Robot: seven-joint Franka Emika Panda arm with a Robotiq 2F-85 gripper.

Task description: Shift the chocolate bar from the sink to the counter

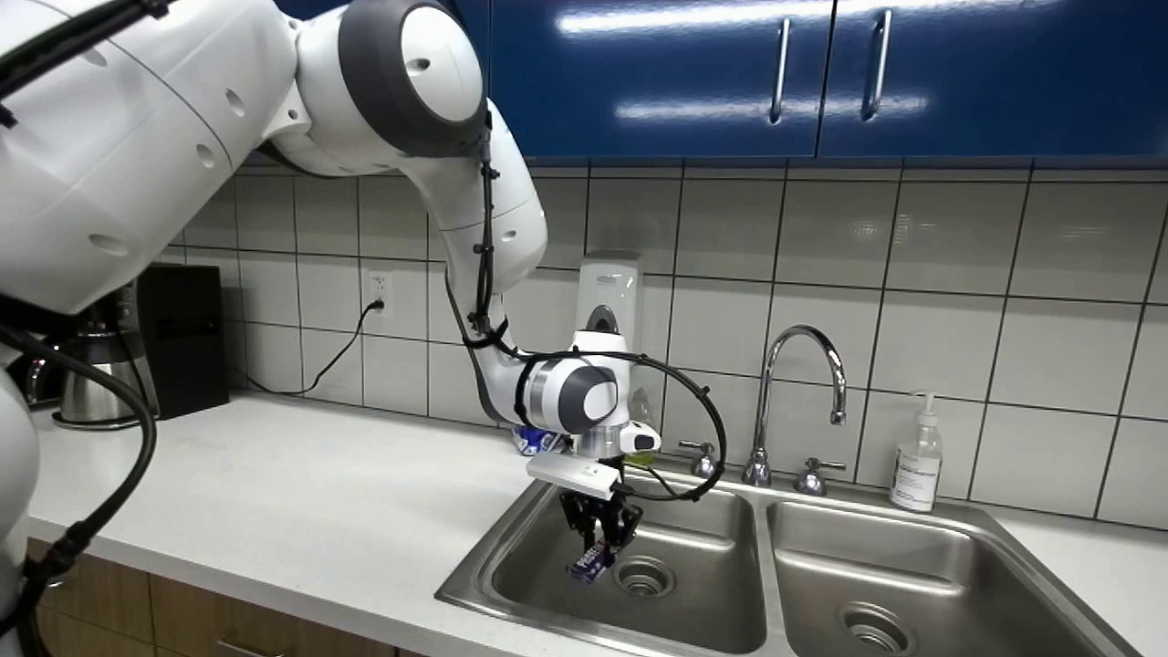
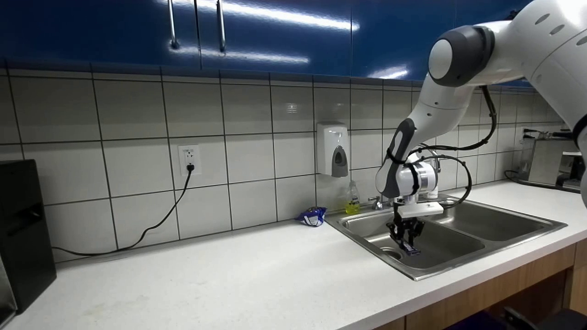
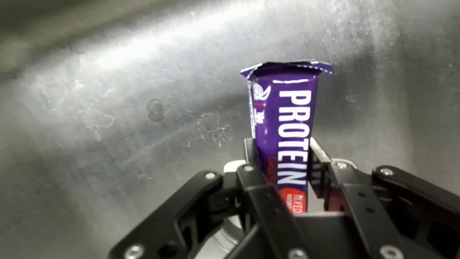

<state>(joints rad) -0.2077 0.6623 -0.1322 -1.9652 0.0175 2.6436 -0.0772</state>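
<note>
Seemingly the lift is in hand, the claw [image 3: 284,154] pinching the chocolate bar [image 3: 287,133] above the floor of the sink [image 1: 767,575], so the next move calls for clearing the rim [image 1: 479,568] and swinging toward the worktop [image 2: 206,284].

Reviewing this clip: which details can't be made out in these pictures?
Near end of the chocolate bar, wrist view: hidden by the gripper.
Whether the chocolate bar touches the sink, in both exterior views: too small to tell.
Blue packet, in an exterior view: partly hidden behind the arm.
Fine print on the pump bottle, in an exterior view: too small to read.
Black appliance, in an exterior view: cut off by the left edge.
</note>
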